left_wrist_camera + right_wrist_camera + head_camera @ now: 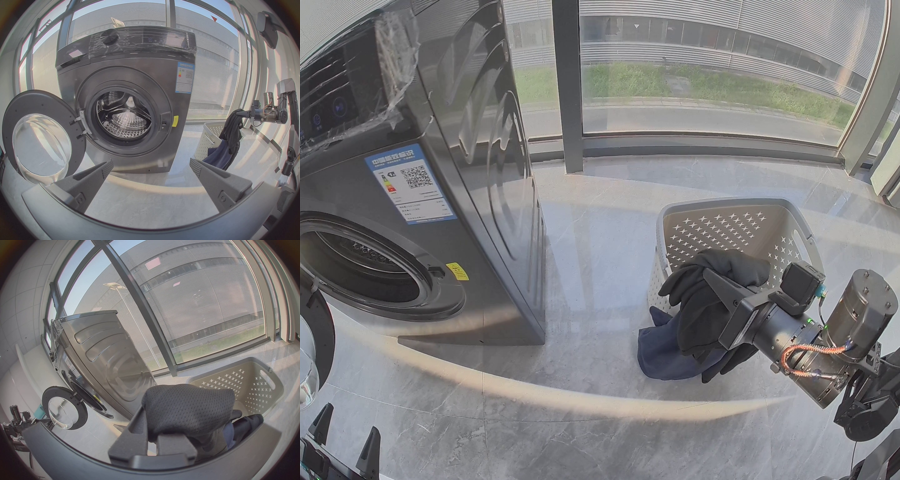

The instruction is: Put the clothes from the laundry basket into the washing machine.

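Observation:
The grey washing machine (456, 187) stands at the left with its round door (40, 137) swung wide and the drum (123, 115) empty. A white laundry basket (725, 203) sits on the floor to its right. My right gripper (719, 300) is shut on a dark grey garment (700, 306), lifted at the basket's near rim; the cloth drapes over the fingers (137, 433). A blue garment (662, 356) hangs from the bundle down onto the floor in front of the basket. My left gripper (150, 162) is open and holds nothing, low in front of the machine's opening.
A glass window wall with a dark pillar (569, 87) runs behind the machine and the basket. Bare grey tile floor (594, 262) lies between the machine and the basket. The open door (312, 350) juts out at the far left.

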Controlling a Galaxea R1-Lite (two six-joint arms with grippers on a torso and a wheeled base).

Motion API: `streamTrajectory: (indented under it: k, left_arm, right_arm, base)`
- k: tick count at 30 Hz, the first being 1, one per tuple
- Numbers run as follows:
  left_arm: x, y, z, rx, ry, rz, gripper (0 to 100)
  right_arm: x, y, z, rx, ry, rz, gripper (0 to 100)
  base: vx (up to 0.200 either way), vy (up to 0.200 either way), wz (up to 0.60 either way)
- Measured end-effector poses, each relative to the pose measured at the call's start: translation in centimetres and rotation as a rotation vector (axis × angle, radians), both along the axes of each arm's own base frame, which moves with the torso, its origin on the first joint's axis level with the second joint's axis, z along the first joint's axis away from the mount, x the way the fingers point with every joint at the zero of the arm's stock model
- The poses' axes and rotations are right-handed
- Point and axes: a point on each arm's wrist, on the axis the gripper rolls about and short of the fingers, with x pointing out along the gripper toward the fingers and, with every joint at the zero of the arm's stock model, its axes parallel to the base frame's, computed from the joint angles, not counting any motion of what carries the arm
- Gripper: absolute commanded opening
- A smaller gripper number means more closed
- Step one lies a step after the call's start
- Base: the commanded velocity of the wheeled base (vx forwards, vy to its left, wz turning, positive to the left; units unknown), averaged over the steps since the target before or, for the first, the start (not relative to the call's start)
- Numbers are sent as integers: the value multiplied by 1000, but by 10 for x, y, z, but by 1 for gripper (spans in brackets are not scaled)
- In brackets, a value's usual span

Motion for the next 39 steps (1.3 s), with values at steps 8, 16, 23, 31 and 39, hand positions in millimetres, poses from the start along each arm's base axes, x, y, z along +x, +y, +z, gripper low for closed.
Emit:
streamTrajectory:
  k: [8, 16, 23, 31, 39]
  left_arm:
    - [0, 0, 0, 0, 0, 0, 100]
    - [0, 0, 0, 0, 0, 1, 100]
    - [0, 0, 0, 0, 0, -1, 100]
    - [0, 0, 0, -1, 0, -1, 100]
    - [0, 0, 0, -1, 1, -1, 100]
  right_arm:
    - [2, -2, -1, -5, 6, -38, 0]
    - [3, -2, -1, -5, 6, -43, 0]
    - [4, -2, -1, -4, 5, -45, 0]
    - [4, -2, -1, -5, 6, -48, 0]
    - [5, -2, -1, -3, 5, -51, 0]
  base:
    - [-200, 0, 0]
    - [-100, 25, 0]
    - [0, 200, 0]
    - [0, 200, 0]
    - [0, 200, 0]
